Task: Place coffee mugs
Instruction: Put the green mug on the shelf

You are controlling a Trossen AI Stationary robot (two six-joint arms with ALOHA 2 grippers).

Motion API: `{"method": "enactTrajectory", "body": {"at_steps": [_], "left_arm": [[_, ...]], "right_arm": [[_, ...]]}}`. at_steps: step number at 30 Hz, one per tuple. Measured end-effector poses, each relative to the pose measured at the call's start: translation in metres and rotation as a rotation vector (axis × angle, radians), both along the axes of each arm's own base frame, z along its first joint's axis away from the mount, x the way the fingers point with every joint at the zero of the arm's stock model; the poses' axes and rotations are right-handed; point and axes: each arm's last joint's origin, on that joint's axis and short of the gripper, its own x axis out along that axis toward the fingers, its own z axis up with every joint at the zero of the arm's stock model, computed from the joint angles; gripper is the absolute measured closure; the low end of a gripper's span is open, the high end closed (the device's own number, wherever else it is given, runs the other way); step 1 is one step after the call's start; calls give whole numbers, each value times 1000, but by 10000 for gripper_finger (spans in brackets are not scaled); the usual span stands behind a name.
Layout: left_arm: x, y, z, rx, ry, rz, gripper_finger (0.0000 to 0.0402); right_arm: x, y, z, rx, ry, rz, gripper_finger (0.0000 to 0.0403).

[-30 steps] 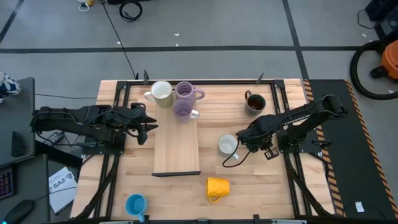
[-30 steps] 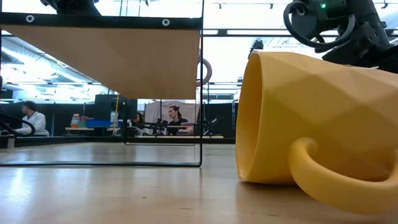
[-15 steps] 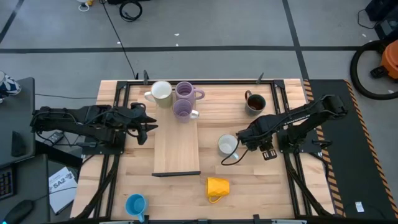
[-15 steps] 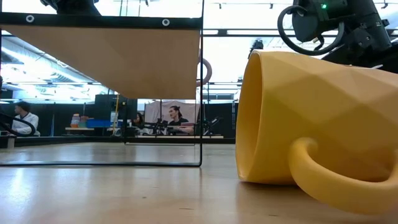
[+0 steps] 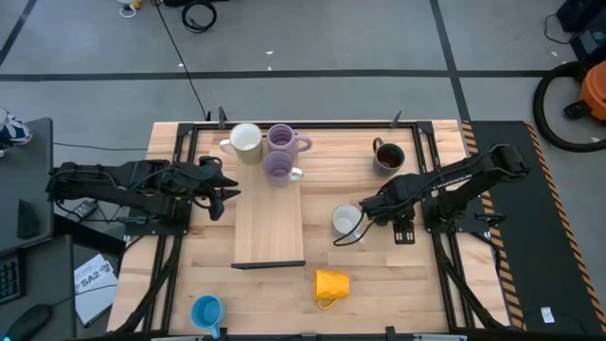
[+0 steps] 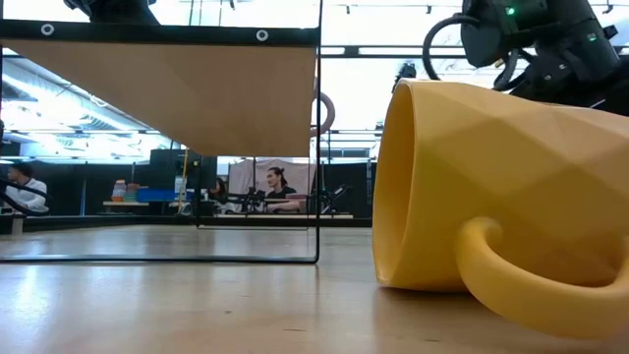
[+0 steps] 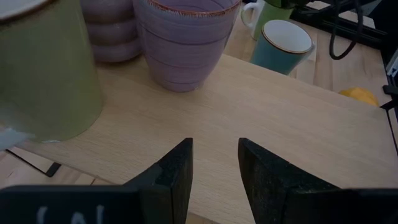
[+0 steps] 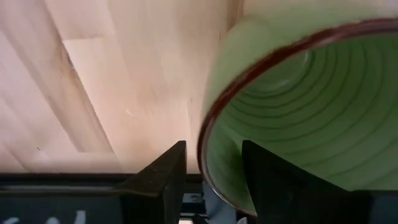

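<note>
since a second ago the right gripper (image 5: 362, 220) has spread its jaws around the green mug's (image 5: 346, 221) rim

only readable text: "sa2" printed on a white paper sheet (image 5: 92, 280) lying on the floor off the table's (image 5: 379, 275) left front corner in the high view; smaller print on it is too fine to read. no legible text on the mugs, arms or in the room behind.
</note>
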Motion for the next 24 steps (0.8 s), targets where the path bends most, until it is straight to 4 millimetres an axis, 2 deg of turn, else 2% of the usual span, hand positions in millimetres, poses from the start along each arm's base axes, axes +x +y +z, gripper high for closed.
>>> {"method": "enactTrajectory", "body": {"at_steps": [7, 14, 24], "left_arm": [[0, 0, 0, 0, 0, 0, 267], [0, 0, 0, 0, 0, 0, 267], [0, 0, 0, 0, 0, 0, 267]], "right_arm": [[8, -4, 16, 77, -25, -84, 242], [21, -12, 35, 60, -103, -195, 243], [26, -20, 36, 5, -122, -408, 243]]}}
